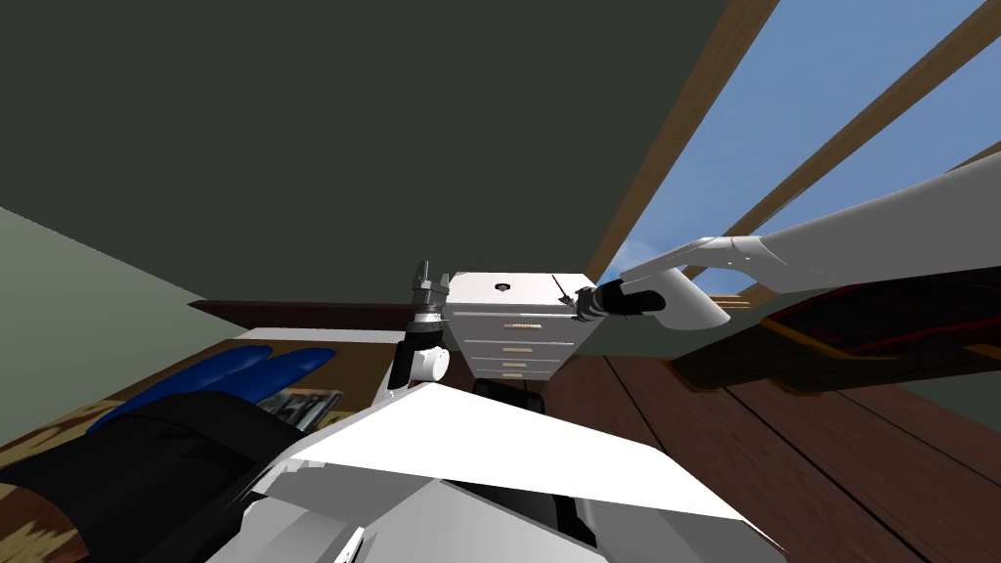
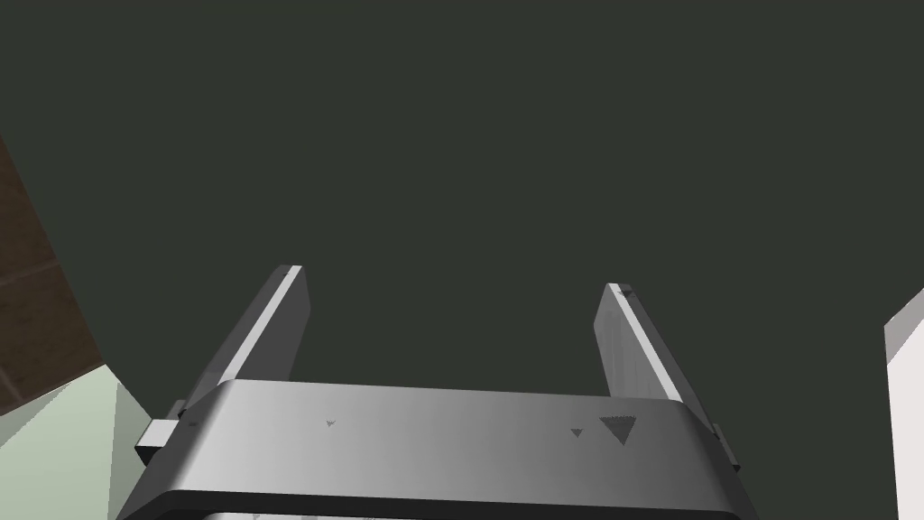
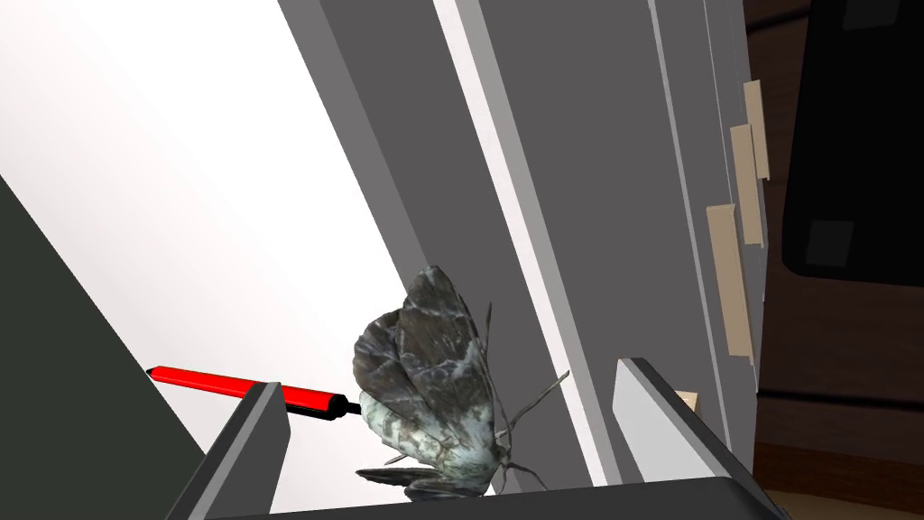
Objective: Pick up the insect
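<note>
subject: mottled grey-and-white moth with folded wings (image 3: 429,397), standing at the front edge of the flat top of a white cabinet with tan drawer handles (image 1: 474,288); the cabinet sits at the centre of the head view.
neighbour: slim red pen with a black tip (image 3: 239,386), lying on the same top with its tip just beside the moth's wing; whether they touch, cannot tell.
right gripper (image 3: 448,375): reached in at the cabinet's top right corner. fingers stand wide apart, one on each side of the moth, neither pressing it. nothing is held.
left gripper (image 2: 454,278): raised just left of the cabinet in the head view. fingers spread wide, empty.
handling (judged): very light, thin and fragile. wings, legs and antennae would likely bend or crush under a firm squeeze, and the body offers little to grip.
hold point (judged): across the folded wings and body at the thickest part, low near the gripper's dark block, closing gently.
risk (judged): one finger stands over the pen and may catch it on closing. the moth could be nudged off the edge.
</note>
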Controlling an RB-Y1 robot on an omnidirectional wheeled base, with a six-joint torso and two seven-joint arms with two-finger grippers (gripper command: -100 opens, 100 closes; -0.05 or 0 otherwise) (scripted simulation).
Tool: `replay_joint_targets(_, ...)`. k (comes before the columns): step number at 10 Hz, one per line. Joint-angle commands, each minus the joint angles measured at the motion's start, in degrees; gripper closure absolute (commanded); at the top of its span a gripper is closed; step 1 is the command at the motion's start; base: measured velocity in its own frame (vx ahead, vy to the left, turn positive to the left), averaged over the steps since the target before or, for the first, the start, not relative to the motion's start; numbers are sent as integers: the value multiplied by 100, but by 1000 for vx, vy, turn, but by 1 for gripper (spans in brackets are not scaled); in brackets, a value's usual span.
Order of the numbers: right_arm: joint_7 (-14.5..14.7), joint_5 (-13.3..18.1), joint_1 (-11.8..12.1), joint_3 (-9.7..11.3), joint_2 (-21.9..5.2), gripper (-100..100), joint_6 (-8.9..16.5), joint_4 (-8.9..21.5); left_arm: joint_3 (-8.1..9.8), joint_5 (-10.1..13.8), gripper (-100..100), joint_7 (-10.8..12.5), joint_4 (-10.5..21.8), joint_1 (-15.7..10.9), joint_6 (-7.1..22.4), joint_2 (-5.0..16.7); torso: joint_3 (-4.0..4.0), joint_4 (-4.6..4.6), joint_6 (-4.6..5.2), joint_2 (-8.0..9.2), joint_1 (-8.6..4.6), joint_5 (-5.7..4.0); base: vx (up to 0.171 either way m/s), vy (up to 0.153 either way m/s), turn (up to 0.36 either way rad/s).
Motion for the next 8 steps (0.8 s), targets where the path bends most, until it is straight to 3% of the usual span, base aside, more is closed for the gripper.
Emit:
replay_joint_targets(1, 0, 0, 0, 0, 0, 100, 0, 0, 0, 0, 0, 0, 0, 0, 0, 0, 0, 0, 0, 0, 0, 0, 0, 0, 0)
replay_joint_targets(5, -1, -1, -6, -1, 1, 100, 4, 3, 0, 0, 0, 0, 0, 0, 0, 0, -10, -8, -3, -11, -4, -2, 0, 0, 0)
replay_joint_targets(6, -1, -1, -7, -1, 1, 0, 6, 4, 0, 0, 0, 0, 0, 0, 0, 0, -11, -9, -3, -13, -4, -2, 0, 0, 0)
replay_joint_targets(7, 7, -117, -188, 56, -107, 100, -96, -60, 0, 0, 0, 0, 0, 0, 0, 0, -12, -10, -3, -14, -4, -2, 6, -11, -90)
replay_joint_targets(8, 11, -178, -296, 80, -160, 100, -138, -110, 0, 0, 0, 0, 0, 0, 0, 0, -11, -9, 0, -14, -7, -2, 10, -21, -108)
